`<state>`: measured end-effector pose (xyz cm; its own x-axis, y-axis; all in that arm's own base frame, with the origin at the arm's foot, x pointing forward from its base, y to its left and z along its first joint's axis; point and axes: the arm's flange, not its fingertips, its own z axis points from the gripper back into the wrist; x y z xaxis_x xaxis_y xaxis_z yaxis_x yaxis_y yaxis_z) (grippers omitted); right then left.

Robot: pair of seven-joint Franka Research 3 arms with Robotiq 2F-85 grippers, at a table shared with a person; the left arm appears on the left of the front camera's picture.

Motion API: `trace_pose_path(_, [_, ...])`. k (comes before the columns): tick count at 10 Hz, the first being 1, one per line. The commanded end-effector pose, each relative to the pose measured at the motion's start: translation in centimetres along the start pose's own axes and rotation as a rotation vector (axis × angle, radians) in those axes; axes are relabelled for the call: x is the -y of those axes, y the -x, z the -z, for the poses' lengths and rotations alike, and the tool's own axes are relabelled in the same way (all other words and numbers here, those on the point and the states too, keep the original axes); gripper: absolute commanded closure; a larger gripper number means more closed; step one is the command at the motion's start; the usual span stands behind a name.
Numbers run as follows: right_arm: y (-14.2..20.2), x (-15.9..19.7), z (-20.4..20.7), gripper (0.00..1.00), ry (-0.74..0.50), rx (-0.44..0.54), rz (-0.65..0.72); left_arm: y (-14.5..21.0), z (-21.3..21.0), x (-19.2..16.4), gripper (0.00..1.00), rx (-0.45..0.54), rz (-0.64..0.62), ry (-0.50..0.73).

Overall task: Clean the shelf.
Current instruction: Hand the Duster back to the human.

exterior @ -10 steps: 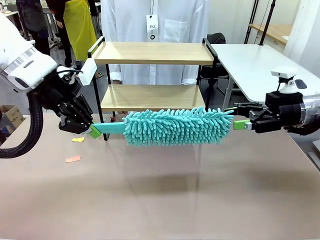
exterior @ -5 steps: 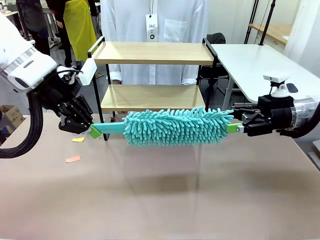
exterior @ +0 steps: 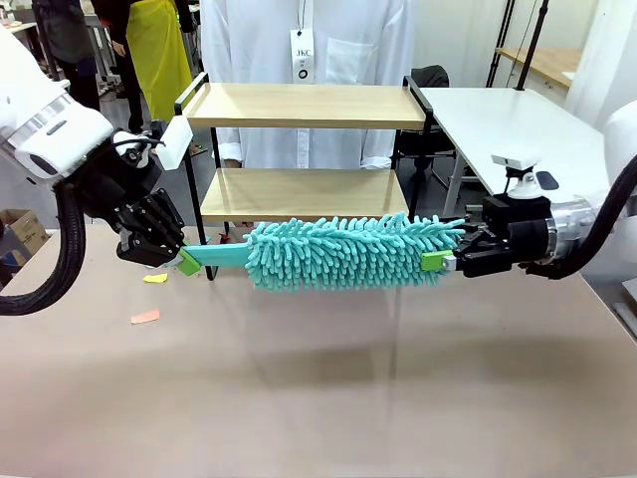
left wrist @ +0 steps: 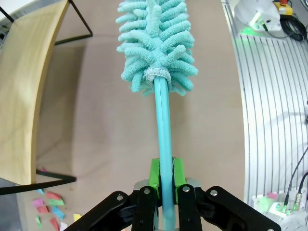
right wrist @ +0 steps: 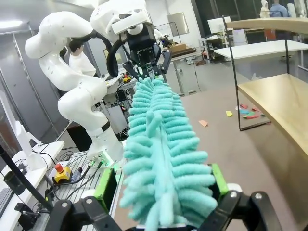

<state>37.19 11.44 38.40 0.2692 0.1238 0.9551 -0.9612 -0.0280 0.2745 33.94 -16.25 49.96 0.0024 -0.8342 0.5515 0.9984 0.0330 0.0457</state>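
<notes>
**A:** Front view, left to right. What's on the shelf (exterior: 304, 149)?

**B:** Nothing on either board that I can see. It stands at the far edge of the brown table (exterior: 318, 388), just behind the duster (exterior: 343, 252). A person in a white coat (exterior: 309, 60) stands right behind it.

**A:** Left gripper (exterior: 181, 261)?

**B:** Jaws clamped tight on the duster's teal handle (left wrist: 162, 144). In the left wrist view, a green pad (left wrist: 154, 179) sits on each side of the stick. The fluffy head starts partway up the handle.

**A:** Duster pose?

**B:** Held level above the table, in front of the lower board and hiding part of its front edge.

**A:** Right gripper (exterior: 438, 261)?

**B:** Jaws spread wide, straddling the duster's free tip. In the right wrist view, the pads (right wrist: 107, 185) sit on either side of the fibres. Can't tell if they touch.

**A:** Clutter?

**B:** A few paper scraps (exterior: 145, 317) lie on the table at the left, below the left gripper, and more lie near the shelf's foot (right wrist: 248, 111).

**A:** Room?

**B:** A white table (exterior: 508, 129) is at the right, beside the shelf. A yellow apron (exterior: 157, 45) hangs at the back left.
</notes>
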Motion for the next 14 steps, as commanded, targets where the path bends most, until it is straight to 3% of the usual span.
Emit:
trace_pose_path(1, [0.75, -0.44, 1.39, 0.0, -0.006, 0.029, -0.019, -0.15, 0.0, 0.0, 0.87, 0.028, -0.009, 0.006])
trace_pose_path(3, [0.89, -0.35, 1.59, 0.0, -0.004, 0.03, -0.015, -0.15, 0.0, 0.0, 0.87, 0.028, -0.009, 0.006])
trace_pose_path(4, [0.88, -0.36, 1.52, 0.6, -0.006, 0.028, -0.019, -0.15, 0.0, 0.0, 0.87, 0.028, -0.009, 0.006])
trace_pose_path(5, [0.74, -0.44, 1.36, 0.6, -0.009, 0.037, -0.024, -0.15, 0.0, 0.0, 0.87, 0.028, -0.009, 0.006])
trace_pose_path(6, [0.66, -0.49, 1.22, 1.0, -0.014, 0.035, -0.029, -0.15, 0.0, 0.0, 0.87, 0.028, -0.009, 0.006])
trace_pose_path(7, [0.63, -0.5, 1.11, 0.64, -0.015, 0.04, -0.028, -0.15, 0.0, 0.0, 0.87, 0.028, -0.009, 0.006])
trace_pose_path(8, [0.62, -0.47, 1.1, 1.0, -0.019, 0.041, -0.029, -0.15, 0.0, 0.0, 0.87, 0.028, -0.009, 0.006])
trace_pose_path(14, [0.48, -0.48, 0.95, 1.0, -0.038, 0.051, -0.029, -0.15, 0.0, 0.0, 0.87, 0.028, -0.009, 0.006])
